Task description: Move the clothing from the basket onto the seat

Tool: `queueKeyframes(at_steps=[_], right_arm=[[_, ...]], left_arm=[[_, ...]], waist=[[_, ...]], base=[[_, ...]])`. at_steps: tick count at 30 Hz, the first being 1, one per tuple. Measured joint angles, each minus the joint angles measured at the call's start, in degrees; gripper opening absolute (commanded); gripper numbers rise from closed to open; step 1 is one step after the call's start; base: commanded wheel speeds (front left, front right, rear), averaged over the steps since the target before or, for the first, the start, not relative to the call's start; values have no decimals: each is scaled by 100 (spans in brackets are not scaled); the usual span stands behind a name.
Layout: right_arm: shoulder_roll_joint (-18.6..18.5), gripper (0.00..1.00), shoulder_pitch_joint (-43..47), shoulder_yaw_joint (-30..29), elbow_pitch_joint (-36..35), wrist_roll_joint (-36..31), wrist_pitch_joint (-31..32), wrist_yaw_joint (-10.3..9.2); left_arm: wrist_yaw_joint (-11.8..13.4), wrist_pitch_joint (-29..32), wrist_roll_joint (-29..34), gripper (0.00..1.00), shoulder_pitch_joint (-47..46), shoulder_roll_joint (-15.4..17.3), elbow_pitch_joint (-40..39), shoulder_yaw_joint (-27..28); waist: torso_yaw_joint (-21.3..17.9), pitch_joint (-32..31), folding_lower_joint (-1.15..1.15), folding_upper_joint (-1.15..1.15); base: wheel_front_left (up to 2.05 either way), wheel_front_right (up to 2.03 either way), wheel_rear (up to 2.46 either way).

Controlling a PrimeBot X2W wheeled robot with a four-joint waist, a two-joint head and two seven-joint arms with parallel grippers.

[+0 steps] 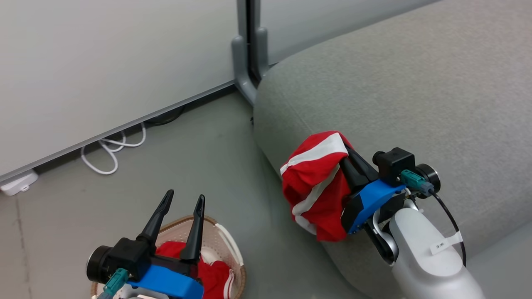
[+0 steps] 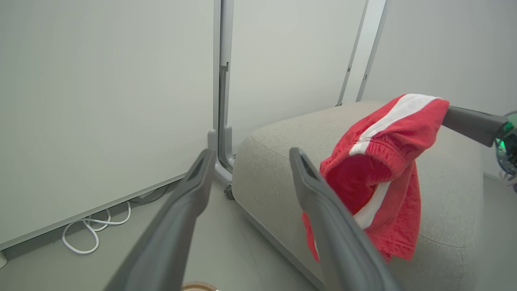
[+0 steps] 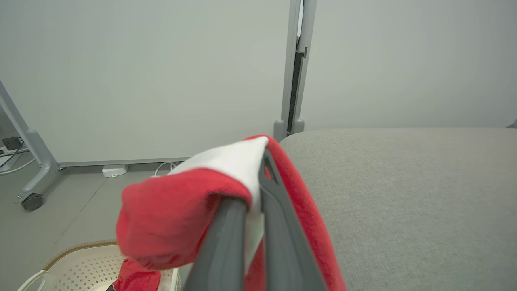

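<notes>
Holding: right end effector [image 1: 349, 158], its two long dark fingers closed tight on a pair of red fabric shorts with broad white side stripes [image 1: 316, 182]. The cloth is bunched over the fingertips and hangs down from them.

Position of shorts: at the rounded left edge of the large grey fabric-upholstered seat cushion [image 1: 415, 104], partly over the cushion and partly over the grey floor [image 1: 199, 158]. Contact with the upholstery cannot be told.

Left end effector [image 1: 185, 195]: fingers spread wide with nothing between them, raised above the small oval cream plastic basket with brown woven-look rim [image 1: 220, 245].

Basket: on the floor, apart from the seat. It contains a crumpled red garment with white trim [image 1: 212, 274].

Surroundings: looped white cable [image 1: 110, 151] on the floor by the pale wall panel, and a grey upright post [image 1: 247, 54] at the seat's far corner.
</notes>
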Motion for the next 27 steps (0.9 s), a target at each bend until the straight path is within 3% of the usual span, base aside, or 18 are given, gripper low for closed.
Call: queueKeyframes(at_steps=[14, 27], right_arm=[[-2, 0, 243, -37, -151, 11, 18, 0], [-1, 0, 310, -114, -253, 12, 44, 0]], left_arm=[[0, 0, 52, 100, -40, 88, -3, -21], [0, 0, 59, 100, -75, 112, -24, -87]], waist=[[-774, 111, 0, 0], [-845, 186, 0, 0]], base=[[0, 0, 0], [0, 0, 0]])
